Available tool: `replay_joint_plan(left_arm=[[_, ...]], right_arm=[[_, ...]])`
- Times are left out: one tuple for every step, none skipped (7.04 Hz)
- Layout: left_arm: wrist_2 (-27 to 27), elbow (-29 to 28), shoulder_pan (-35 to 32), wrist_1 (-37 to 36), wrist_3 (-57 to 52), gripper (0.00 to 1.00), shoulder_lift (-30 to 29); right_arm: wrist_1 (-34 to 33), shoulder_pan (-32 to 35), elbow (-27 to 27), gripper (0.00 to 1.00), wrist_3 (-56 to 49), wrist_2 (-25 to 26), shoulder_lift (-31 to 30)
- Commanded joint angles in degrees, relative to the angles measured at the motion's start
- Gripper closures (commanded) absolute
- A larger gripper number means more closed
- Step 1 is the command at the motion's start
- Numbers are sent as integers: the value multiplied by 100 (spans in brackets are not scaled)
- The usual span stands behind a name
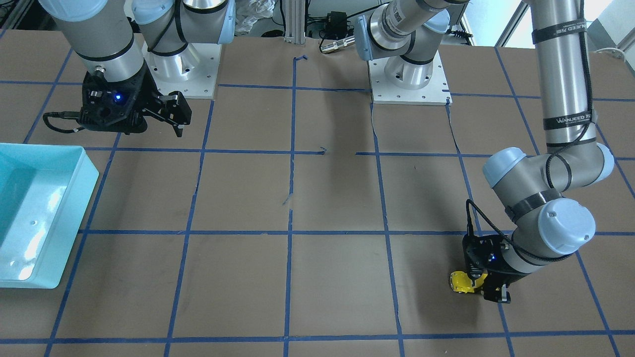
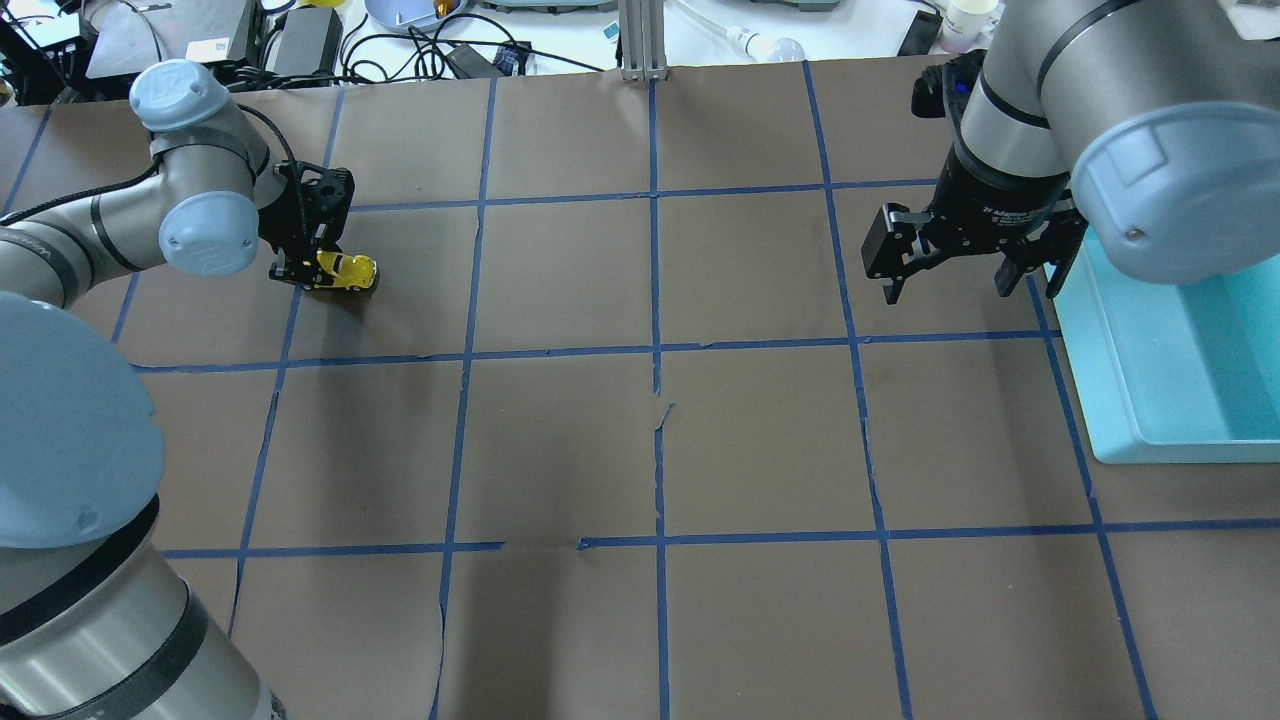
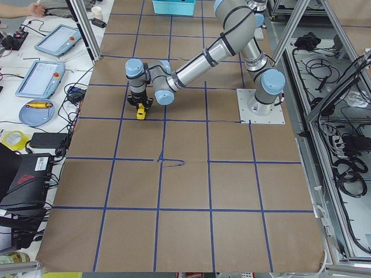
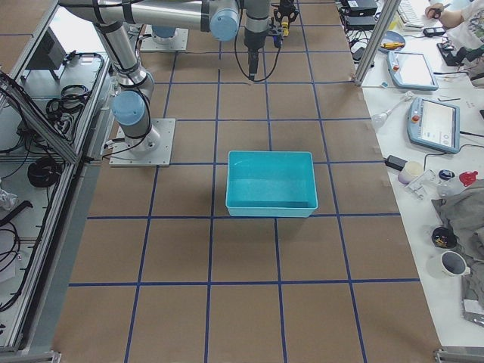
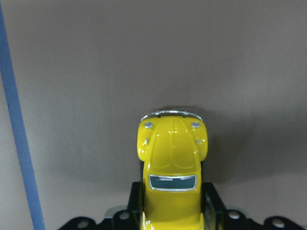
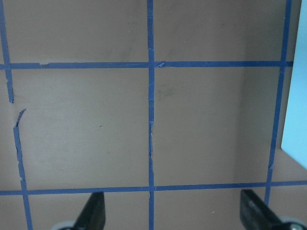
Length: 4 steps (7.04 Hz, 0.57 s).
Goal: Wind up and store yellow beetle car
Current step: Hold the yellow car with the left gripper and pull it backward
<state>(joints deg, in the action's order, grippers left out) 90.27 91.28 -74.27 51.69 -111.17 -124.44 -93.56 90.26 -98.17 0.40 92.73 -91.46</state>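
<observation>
The yellow beetle car (image 2: 347,272) is at the far left of the table, held by its rear half in my left gripper (image 2: 305,268). The left wrist view shows the car (image 5: 172,153) nose-forward between the fingers, low over the brown table; I cannot tell if its wheels touch. It also shows in the front view (image 1: 462,282) beside the left gripper (image 1: 488,286), and in the exterior left view (image 3: 140,113). My right gripper (image 2: 968,290) is open and empty, hovering beside the teal bin (image 2: 1100,340); its open fingers (image 6: 91,215) frame bare table.
The teal bin (image 1: 89,171) stands empty at the table's right side, its edge in the right wrist view (image 6: 297,120) and its rim in the exterior right view (image 4: 271,154). Blue tape lines grid the brown table. Cables and clutter lie beyond the far edge.
</observation>
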Motion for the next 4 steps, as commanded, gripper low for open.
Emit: replay_joint_plan(left_arm=[[8,-5,0,-1,16,93,-19],[8,-14,17,-1,25,93,-19],[8,-5,87,-1,42,93,-28],[0,-5,140,-1,43,93,-28]], right_arm=[[-13,0,-1,0,47,-9,-3],[-266,0,-1,0,-13,-18,-3],[-303,26,8,0,-5,-87,-20],[-303,9,52,0,-23,-88,-21]])
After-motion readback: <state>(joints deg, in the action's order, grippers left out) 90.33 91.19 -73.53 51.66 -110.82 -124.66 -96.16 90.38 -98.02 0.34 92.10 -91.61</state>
